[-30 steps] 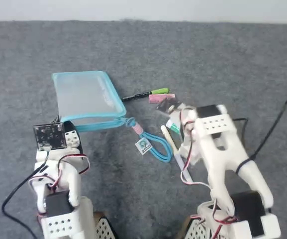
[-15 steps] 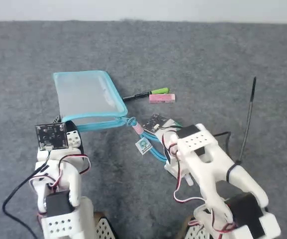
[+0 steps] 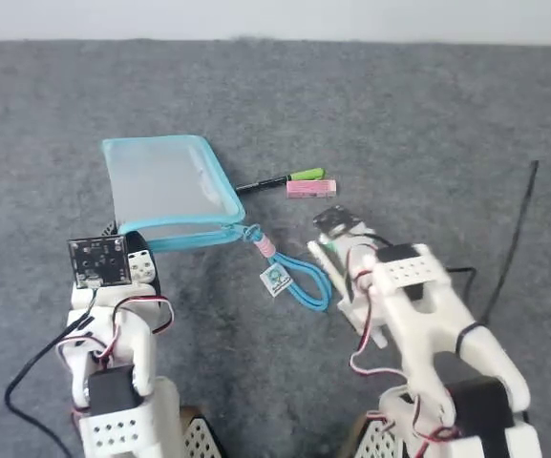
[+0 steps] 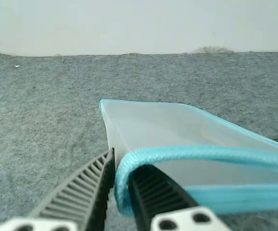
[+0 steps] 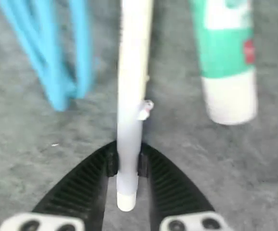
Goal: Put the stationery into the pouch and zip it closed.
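Where the two white plastic arms stand at the near edge of the grey, felt-like mat (image 3: 428,114), the right gripper (image 5: 127,159) has its black ribbed fingers pinched on a slim, round white pen (image 5: 131,72), gripping it close to one end. Just beside that pen lies a stubby cylindrical glue stick (image 5: 223,57) banded green and white. On the pen's other side is a loop of smooth blue cord (image 5: 57,53) carrying a small square tag (image 3: 276,280). The left gripper (image 4: 122,168) is clamped on the woven teal rim at the near corner of the pouch (image 4: 177,130), a flat, frosted translucent sleeve edged in teal that lies on the mat, with the cord running to its other near corner. Farther off, past the pouch's side, a thin black pen (image 3: 280,179) with a green cap lies just beside a small pink rectangular eraser (image 3: 310,189).
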{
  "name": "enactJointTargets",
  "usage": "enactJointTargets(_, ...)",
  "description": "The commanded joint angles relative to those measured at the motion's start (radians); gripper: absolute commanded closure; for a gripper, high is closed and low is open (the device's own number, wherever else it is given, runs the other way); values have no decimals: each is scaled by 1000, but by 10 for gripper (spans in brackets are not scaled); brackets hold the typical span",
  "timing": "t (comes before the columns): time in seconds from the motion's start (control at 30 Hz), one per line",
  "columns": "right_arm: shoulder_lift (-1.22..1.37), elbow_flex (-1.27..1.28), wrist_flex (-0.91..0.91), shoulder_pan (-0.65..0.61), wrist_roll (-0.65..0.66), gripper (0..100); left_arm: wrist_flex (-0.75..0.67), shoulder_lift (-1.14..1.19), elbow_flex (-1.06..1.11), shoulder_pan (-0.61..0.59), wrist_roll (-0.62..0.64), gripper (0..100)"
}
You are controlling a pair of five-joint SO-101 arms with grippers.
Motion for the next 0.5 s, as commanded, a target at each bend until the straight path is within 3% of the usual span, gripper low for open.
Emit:
enactJointTargets(0.0, -19, -80, -8, 143, -15, 969, -34, -23, -38, 9, -9, 988)
enactJointTargets(0.17, -18, -152, -13, 302, -52, 969, -32, -23, -36, 12, -9, 988)
enactJointTargets(0.47, -15, -307, 12, 312, -43, 969, -37, -23, -28, 12, -9, 988)
